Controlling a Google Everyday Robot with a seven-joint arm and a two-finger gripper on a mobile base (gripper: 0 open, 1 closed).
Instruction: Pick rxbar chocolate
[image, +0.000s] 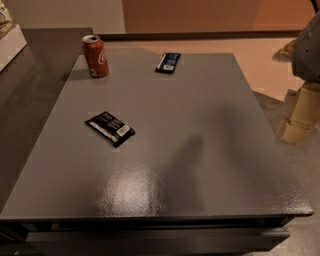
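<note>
The rxbar chocolate (110, 128) is a flat black wrapped bar with white lettering and a white label patch at its right end. It lies at an angle on the grey table (190, 150), left of the middle. My gripper (298, 120) hangs at the right edge of the view, beyond the table's right side and far from the bar. It holds nothing that I can see.
A red soda can (95, 55) stands upright at the table's far left corner. A dark blue wrapped bar (168, 62) lies at the far edge, near the middle. A darker counter (35, 75) adjoins the table on the left. Tan floor lies beyond.
</note>
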